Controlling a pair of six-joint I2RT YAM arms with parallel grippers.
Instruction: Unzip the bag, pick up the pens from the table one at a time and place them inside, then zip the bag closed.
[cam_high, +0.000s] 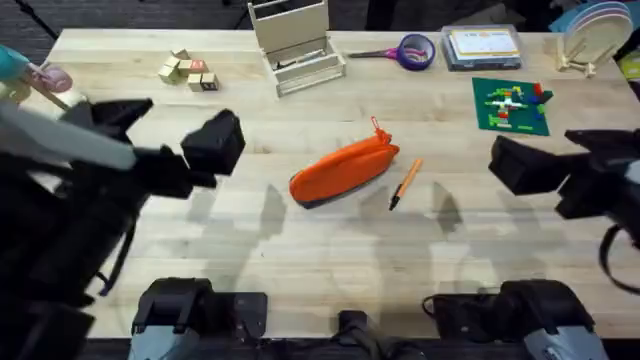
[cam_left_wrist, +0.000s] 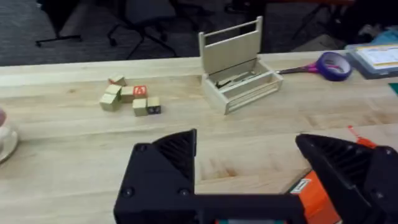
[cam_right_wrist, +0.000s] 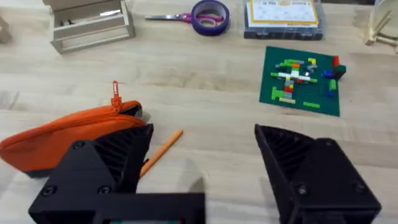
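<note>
1 table (cam_high: 300, 260) of pale wood

Soft matt orange cloth bag (cam_high: 344, 170), smooth plastic pen (cam_high: 405, 184), light wood-grain table (cam_high: 300, 270), matt black plastic gripper (cam_right_wrist: 202, 165)

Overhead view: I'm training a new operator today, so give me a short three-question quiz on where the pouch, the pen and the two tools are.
1. True or false: the pen lies inside the pouch.
2. Multiple choice: the pouch's pull tab points toward A) the arm bases, B) the far side of the table, C) the left tool.
3. Fill in: both the left tool and the right tool are ____, holding nothing.

Key: 1 false, the pen lies on the table beside the pouch. 2 B. 3 open.
</note>
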